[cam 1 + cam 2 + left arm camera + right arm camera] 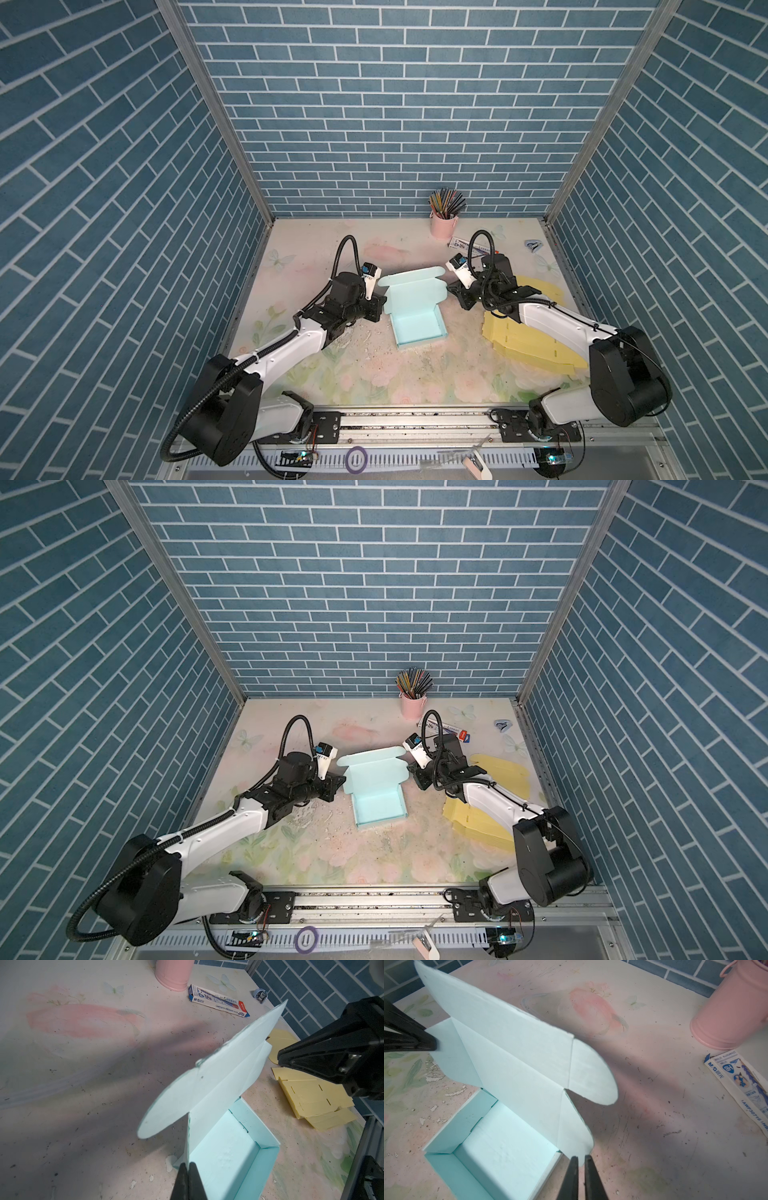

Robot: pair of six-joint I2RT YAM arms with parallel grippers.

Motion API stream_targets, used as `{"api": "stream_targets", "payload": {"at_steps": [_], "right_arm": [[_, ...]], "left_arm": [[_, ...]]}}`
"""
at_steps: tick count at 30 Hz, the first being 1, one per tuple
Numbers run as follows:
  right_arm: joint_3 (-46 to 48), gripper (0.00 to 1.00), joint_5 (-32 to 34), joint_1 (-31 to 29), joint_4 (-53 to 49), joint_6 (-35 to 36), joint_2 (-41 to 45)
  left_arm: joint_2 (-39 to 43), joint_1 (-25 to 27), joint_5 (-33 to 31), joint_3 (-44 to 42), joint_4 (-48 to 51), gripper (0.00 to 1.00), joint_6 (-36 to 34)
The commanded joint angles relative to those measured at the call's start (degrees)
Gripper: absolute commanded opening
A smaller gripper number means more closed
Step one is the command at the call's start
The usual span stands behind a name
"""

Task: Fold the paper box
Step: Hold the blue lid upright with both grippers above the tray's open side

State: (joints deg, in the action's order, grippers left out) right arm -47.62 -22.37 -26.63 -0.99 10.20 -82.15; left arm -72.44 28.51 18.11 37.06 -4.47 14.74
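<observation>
Nearest the camera, a purple ring lies on the metal rail in front of the table. Farther in, toward the right, a stack of flat yellow cardboard blanks lies on the table, partly under the right arm. The pale blue paper box sits at the table's middle. Its tray walls are up and its lid stands open at the far side, with a rounded flap sticking out at each end. The left end effector is at the box's left side, its fingers pressed together on the thin edge of the lid's side flap. The right end effector is at the lid's right flap. Its fingers stand slightly apart with the flap's rounded corner just at their tips, and contact cannot be made out. Beyond, a pencil carton lies flat, a small blue and white object rests near the right wall, and a pink cup of colored pencils stands by the back wall.
</observation>
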Motion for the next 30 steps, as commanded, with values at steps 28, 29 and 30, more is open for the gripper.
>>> {"api": "stream_targets", "payload": {"at_steps": [28, 29, 30], "right_arm": [[-12.42, 0.41, -13.54, 2.55, -7.06, 9.14, -11.13], [-12.62, 0.40, -13.62, 2.54, -7.39, 9.24, -11.30], [-12.75, 0.40, -13.66, 2.55, -7.68, 9.33, -11.50]], "left_arm": [[0.38, -0.12, 0.69, 2.43, 2.49, 0.01, -3.07], [0.41, -0.11, 0.68, 2.49, 2.53, 0.01, -3.05], [0.45, -0.12, 0.70, 2.49, 2.56, 0.02, -3.05]]}}
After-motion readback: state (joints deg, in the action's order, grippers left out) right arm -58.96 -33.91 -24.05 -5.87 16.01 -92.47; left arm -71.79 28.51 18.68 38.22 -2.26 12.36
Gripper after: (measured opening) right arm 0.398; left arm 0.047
